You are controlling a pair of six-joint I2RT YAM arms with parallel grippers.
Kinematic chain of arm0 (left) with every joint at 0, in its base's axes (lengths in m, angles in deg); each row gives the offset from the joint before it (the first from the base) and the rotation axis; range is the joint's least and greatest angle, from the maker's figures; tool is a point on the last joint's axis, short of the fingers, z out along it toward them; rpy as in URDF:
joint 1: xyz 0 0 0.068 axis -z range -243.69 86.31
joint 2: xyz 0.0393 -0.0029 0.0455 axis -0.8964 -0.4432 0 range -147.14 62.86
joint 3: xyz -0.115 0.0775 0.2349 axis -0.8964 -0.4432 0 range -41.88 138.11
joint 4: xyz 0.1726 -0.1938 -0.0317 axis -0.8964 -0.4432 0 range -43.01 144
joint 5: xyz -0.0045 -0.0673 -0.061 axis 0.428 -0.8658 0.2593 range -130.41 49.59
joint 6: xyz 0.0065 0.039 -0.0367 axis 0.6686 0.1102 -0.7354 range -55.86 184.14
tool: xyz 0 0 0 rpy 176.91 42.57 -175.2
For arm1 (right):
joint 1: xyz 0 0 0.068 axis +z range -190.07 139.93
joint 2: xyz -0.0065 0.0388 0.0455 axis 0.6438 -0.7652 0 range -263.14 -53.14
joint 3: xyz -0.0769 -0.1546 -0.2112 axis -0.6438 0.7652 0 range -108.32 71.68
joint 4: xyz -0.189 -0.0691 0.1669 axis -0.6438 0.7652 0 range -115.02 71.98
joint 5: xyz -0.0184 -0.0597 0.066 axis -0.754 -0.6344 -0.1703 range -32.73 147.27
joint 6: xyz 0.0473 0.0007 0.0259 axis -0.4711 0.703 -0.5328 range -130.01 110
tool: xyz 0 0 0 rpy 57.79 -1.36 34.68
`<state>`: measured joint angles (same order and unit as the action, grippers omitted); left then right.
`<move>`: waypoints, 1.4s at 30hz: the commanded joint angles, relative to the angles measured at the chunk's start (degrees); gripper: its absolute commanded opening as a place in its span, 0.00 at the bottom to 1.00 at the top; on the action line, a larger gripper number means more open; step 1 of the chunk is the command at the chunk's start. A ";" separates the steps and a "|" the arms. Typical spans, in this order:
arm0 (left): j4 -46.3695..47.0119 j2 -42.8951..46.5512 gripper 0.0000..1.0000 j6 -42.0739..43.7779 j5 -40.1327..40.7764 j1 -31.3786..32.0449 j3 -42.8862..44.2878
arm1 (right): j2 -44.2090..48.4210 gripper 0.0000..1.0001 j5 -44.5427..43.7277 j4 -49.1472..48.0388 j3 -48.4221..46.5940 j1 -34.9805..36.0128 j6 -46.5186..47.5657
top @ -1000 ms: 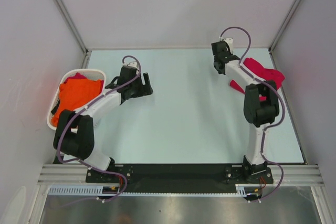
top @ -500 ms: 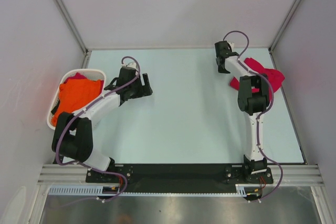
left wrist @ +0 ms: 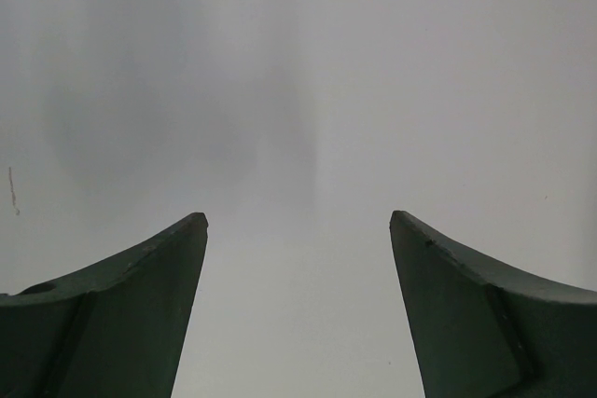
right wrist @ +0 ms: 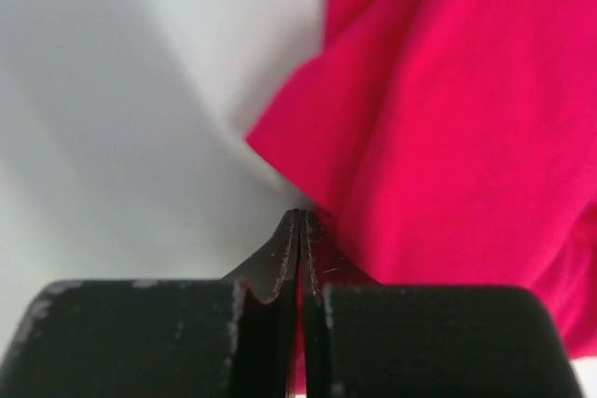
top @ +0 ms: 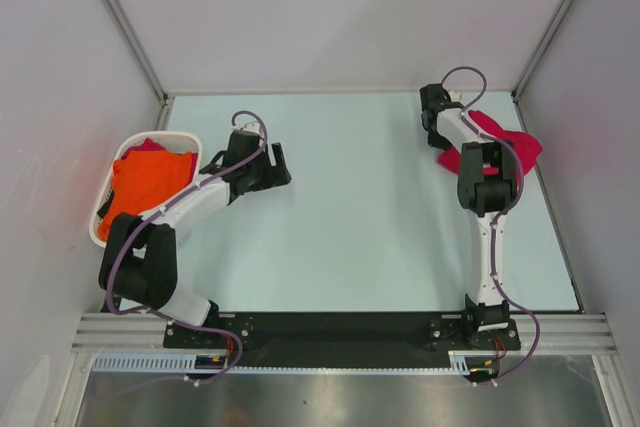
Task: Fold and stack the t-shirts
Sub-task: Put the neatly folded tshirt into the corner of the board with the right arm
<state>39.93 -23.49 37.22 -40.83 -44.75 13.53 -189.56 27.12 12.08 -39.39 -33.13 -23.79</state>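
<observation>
light and limp, the red shirt (right wrist: pixel 448 118) bunched at the far right of the table (top: pixel 360 217) is best taken by a hem corner, its edge against the closed, empty right gripper (right wrist: pixel 299 216); the left gripper (left wrist: pixel 298 221) gapes empty near the orange shirt (top: pixel 145 182) in the basket (top: pixel 100 234).

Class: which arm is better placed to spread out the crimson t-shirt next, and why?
Right. The right gripper is shut and empty against the crimson t-shirt; the left gripper hangs open across the table.
</observation>
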 commanded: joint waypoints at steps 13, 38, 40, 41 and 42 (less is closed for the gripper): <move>5.98 1.00 0.85 -1.56 -3.53 1.80 -1.98 | 6.16 0.00 -0.25 12.91 22.46 -5.44 -6.34; 4.49 5.93 0.86 -0.94 -1.07 3.03 -4.71 | 27.36 0.05 -9.31 1.31 19.76 6.86 0.60; 3.87 6.10 0.86 -0.77 -0.02 3.03 -4.62 | 24.55 0.03 -9.40 3.31 18.09 6.42 -0.54; 3.17 6.19 0.86 -0.59 0.25 3.03 -4.53 | 21.40 0.01 -9.31 3.76 17.47 6.16 -0.81; 2.91 6.28 0.86 -0.68 0.34 3.03 -4.44 | 20.15 0.00 -8.70 4.38 16.16 5.98 -1.16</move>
<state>44.15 -19.71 36.18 -42.58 -42.04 9.10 -162.26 19.58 15.87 -20.57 -26.38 -25.21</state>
